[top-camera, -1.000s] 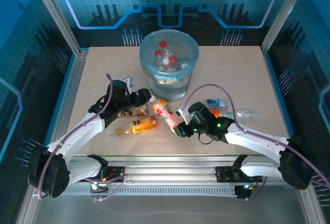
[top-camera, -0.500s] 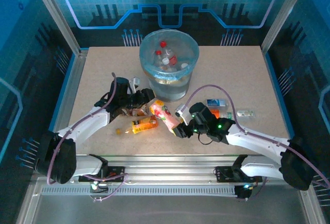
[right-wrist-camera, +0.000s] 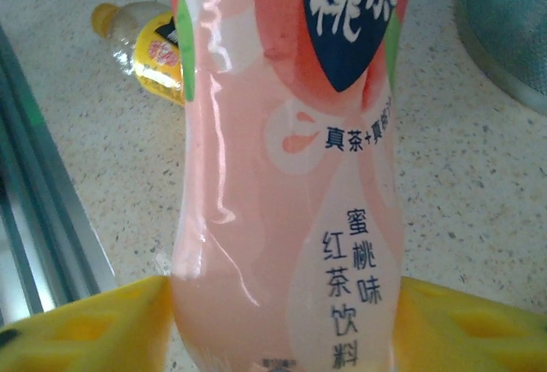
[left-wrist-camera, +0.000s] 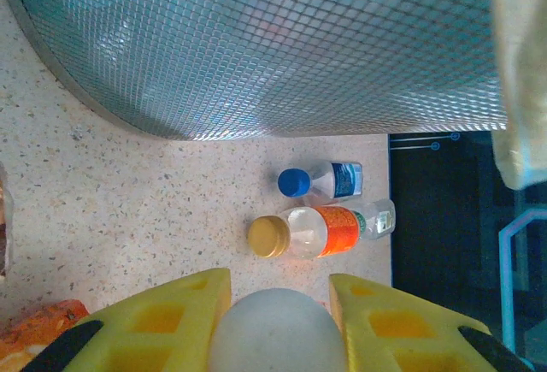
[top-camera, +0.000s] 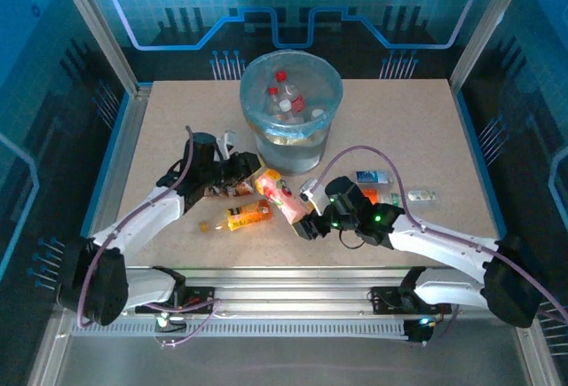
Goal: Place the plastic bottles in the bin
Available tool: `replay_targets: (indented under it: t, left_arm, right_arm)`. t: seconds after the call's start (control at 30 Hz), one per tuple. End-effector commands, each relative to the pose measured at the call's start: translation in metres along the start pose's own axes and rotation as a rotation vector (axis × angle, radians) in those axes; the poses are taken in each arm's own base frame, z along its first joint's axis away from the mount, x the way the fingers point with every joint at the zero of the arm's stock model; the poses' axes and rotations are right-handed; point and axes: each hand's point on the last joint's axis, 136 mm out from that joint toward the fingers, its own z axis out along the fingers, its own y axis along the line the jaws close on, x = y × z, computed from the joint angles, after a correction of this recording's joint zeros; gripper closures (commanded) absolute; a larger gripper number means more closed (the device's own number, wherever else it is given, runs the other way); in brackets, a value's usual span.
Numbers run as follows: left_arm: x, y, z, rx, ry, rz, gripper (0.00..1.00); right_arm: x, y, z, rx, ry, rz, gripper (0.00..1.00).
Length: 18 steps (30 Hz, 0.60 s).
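Observation:
The bin (top-camera: 257,120) stands at the table's back centre with several bottles (top-camera: 286,98) inside; its meshed wall (left-wrist-camera: 256,47) is close ahead in the left wrist view. My left gripper (top-camera: 235,173) (left-wrist-camera: 278,285) is shut on the pale rounded end of a bottle (left-wrist-camera: 278,333), just left of the bin. My right gripper (top-camera: 306,224) (right-wrist-camera: 282,304) has the pink bottle (top-camera: 280,195) (right-wrist-camera: 282,175) between its fingers. They lie against both its sides, and whether they grip it I cannot tell.
A yellow-orange bottle (top-camera: 244,216) (right-wrist-camera: 149,47) lies left of the pink one, and a brownish bottle (top-camera: 222,193) lies under the left gripper. Right of the bin lie a blue-capped bottle (top-camera: 371,177) (left-wrist-camera: 320,181), an orange-labelled bottle (left-wrist-camera: 312,231) and a clear bottle (top-camera: 422,196).
My left gripper has closed on the pale bottle end. The right jaws have widened around the pink bottle, and that gripper has stayed almost in place.

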Motion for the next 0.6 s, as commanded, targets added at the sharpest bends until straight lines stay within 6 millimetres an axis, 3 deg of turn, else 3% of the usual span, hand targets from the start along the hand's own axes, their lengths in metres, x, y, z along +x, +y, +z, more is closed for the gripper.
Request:
replay_targets:
  t: [0.0, 0.33, 0.57]
  left_arm:
    - [-0.011, -0.025, -0.03, 0.008, -0.065, 0.077, 1.0]
    - [-0.035, -0.088, -0.128, -0.053, -0.293, 0.311, 1.0]
    - [-0.064, -0.166, -0.189, 0.021, -0.464, 0.473, 1.0]
  right_arm:
    - [-0.023, 0.017, -0.008, -0.038, -0.059, -0.06, 0.24]
    - [-0.075, 0.038, -0.063, -0.027, -0.304, -0.194, 0.08]
    - [-0.113, 0.034, -0.116, 0.059, -0.48, -0.237, 0.08]
